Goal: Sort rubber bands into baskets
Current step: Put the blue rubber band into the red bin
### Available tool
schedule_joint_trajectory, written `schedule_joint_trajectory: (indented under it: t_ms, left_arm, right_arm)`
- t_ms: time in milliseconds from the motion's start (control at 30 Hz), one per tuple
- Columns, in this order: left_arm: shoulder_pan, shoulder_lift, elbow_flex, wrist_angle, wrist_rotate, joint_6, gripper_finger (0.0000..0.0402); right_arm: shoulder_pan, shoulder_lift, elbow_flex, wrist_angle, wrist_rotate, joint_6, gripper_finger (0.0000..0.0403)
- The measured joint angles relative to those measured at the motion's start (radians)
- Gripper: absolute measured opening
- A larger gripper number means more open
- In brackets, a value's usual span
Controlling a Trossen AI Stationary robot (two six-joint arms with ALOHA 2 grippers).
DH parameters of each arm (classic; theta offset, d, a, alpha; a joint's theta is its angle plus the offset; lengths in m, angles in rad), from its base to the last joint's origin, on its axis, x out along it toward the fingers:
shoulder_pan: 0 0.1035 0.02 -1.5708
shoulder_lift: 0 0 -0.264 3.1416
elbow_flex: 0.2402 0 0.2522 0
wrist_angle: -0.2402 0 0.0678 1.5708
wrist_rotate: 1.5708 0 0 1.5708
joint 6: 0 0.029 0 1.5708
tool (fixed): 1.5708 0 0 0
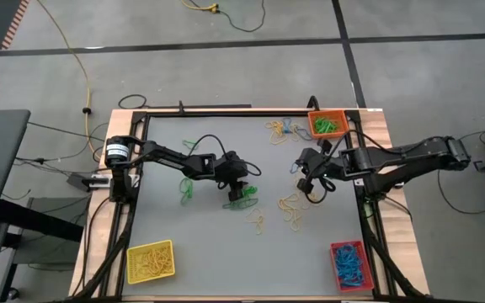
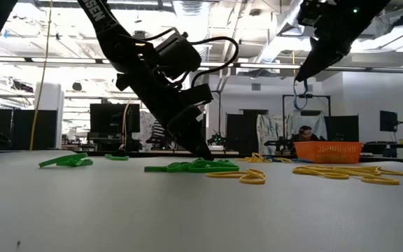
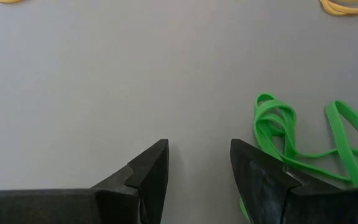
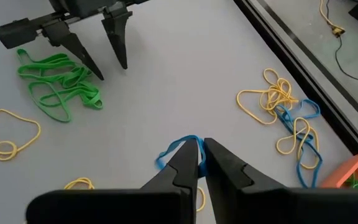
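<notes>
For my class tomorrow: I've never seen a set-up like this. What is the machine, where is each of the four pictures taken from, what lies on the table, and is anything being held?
Two robot arms work at a grey table. One picture looks straight down, one looks level across the tabletop, and two come from cameras on the wrists. Loose green rubber bands, yellow ones and a few blue ones lie scattered; the orange basket, yellow basket and red basket sit near the edges. The left gripper is open beside the green bands. The right gripper pinches a blue band, lifted off the table.
</notes>
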Motion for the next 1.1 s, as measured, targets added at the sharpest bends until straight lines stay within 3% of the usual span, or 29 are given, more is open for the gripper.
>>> schedule_joint_trajectory:
  t_ms: [367,1100]
  left_arm:
    - [0.000,0.000,0.000,0.000,0.000,0.000,0.0163]
    - [0.000,0.000,0.000,0.000,0.000,0.000,0.0163]
  right_arm:
    - [-0.007,0.000,0.000,-0.001,0.001,-0.018,0.0056]
    - [-0.144,0.000,0.000,0.007,0.004,-0.096,0.0056]
